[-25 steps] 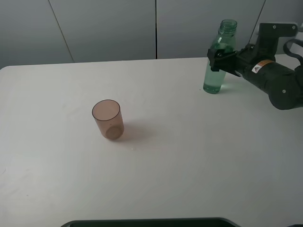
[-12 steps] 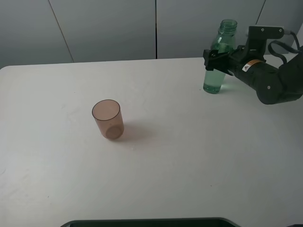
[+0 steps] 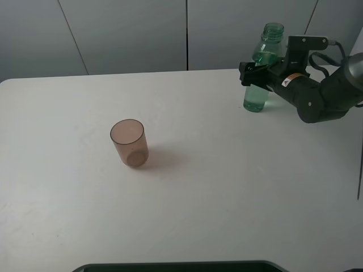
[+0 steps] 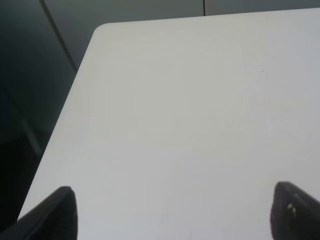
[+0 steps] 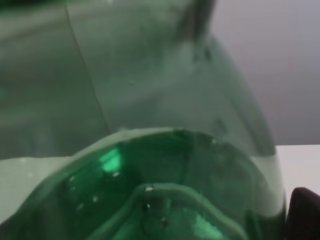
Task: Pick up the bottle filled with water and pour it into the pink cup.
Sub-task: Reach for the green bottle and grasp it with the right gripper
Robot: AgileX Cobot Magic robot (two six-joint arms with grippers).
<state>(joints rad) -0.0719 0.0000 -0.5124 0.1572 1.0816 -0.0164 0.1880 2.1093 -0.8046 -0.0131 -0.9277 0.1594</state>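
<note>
The green-tinted bottle (image 3: 256, 97) stands upright, capless and part full of clear liquid, at the table's far right. My right gripper (image 3: 253, 70) reaches in from the right, and its jaws straddle the bottle at mid-height; they look open around it. In the right wrist view the bottle (image 5: 150, 150) fills the frame, with one dark fingertip (image 5: 305, 215) beside it. The pink cup (image 3: 130, 143) stands upright and empty at the table's left-centre, far from the bottle. My left gripper (image 4: 172, 215) is open and empty over bare table near a corner; it is out of the high view.
The white table (image 3: 227, 187) has grey wall panels behind it. A dark edge (image 3: 181, 266) lies along the front. The table's rounded corner and side edge (image 4: 95, 35) show in the left wrist view, with a dark drop beyond them.
My right gripper has moved left, further around the bottle. The bottle and the cup have not moved.
</note>
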